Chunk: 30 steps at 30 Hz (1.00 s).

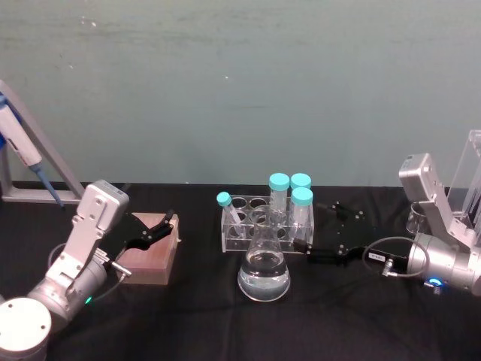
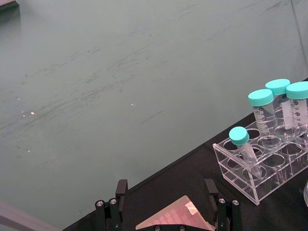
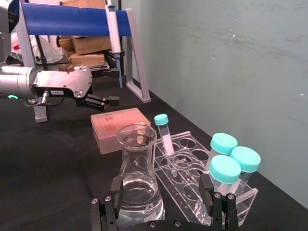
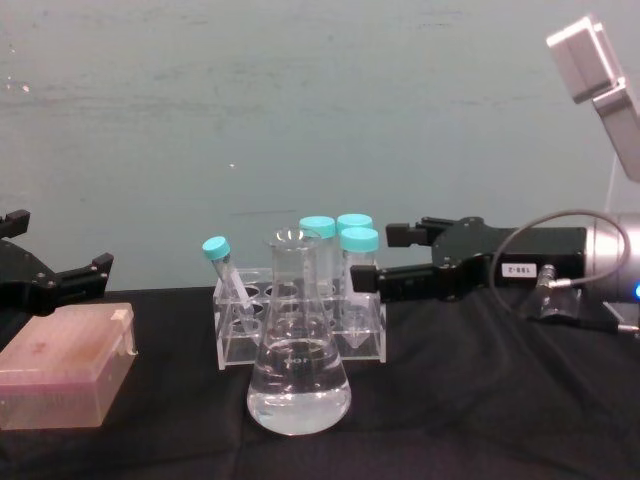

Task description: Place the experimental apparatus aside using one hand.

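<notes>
Head view, black table [image 1: 361, 316]. A conical flask [image 1: 264, 271], holding clear liquid to about a third of its height, stands upright at the centre. At 12 o'clock from it, just beside it, is a clear rack [image 1: 244, 229]. The rack carries four teal-capped tubes [image 1: 301, 207]: three wide ones upright at its 3 o'clock end, and one slim one tilted at its 9 o'clock end.

The right gripper [image 4: 378, 258] lies at 3 o'clock of the rack and 2 o'clock of the flask, well above the table. Its fingers point toward the rack, are spread apart and hold nothing. In the right wrist view the flask stands ahead of the gap between them, with no contact visible.

At the 3 o'clock edge of the table, a tall clear stand [image 1: 472, 169] rises behind the right arm. A small beaker [image 1: 415, 219] sits at its base, partly hidden by the arm.

The left gripper [image 1: 163, 226] hangs at 9 o'clock of the rack, well apart from it. It is above the 12 o'clock edge of a pink box [image 1: 150, 259], with its fingers apart and empty. A pipette frame [image 3: 77, 20] with a blue bar stands at 10 o'clock, at the far left of the table.
</notes>
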### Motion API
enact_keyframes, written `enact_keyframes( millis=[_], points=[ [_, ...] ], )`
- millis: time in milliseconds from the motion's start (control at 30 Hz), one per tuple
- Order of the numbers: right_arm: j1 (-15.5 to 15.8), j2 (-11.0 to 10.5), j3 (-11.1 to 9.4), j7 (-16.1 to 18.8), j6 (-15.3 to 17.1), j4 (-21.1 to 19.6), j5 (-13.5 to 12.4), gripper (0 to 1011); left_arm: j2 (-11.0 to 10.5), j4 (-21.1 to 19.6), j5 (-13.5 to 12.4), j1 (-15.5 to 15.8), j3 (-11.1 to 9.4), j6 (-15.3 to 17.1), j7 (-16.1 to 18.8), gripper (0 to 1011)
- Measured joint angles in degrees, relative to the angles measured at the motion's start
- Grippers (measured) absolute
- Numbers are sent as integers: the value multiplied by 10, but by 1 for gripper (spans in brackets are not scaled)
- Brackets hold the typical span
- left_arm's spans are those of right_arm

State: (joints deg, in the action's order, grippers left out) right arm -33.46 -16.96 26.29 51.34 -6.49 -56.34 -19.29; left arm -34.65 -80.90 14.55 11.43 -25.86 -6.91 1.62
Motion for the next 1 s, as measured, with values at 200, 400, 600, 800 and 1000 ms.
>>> enact_keyframes(
  millis=[200, 400, 600, 800, 1000],
  points=[
    [-12, 3, 11, 10, 2, 15, -8, 1003, 0, 0, 0, 0, 0, 0, 0, 1000],
    [-17, 3, 22, 16, 2, 20, -16, 1003, 0, 0, 0, 0, 0, 0, 0, 1000],
    [-22, 3, 35, 21, 2, 20, -23, 1003, 0, 0, 0, 0, 0, 0, 0, 1000],
    [-27, 3, 46, 24, 0, 18, -29, 1003, 0, 0, 0, 0, 0, 0, 0, 1000],
    [-35, 8, 56, 26, -1, 23, -37, 1003, 0, 0, 0, 0, 0, 0, 0, 1000]
  ],
)
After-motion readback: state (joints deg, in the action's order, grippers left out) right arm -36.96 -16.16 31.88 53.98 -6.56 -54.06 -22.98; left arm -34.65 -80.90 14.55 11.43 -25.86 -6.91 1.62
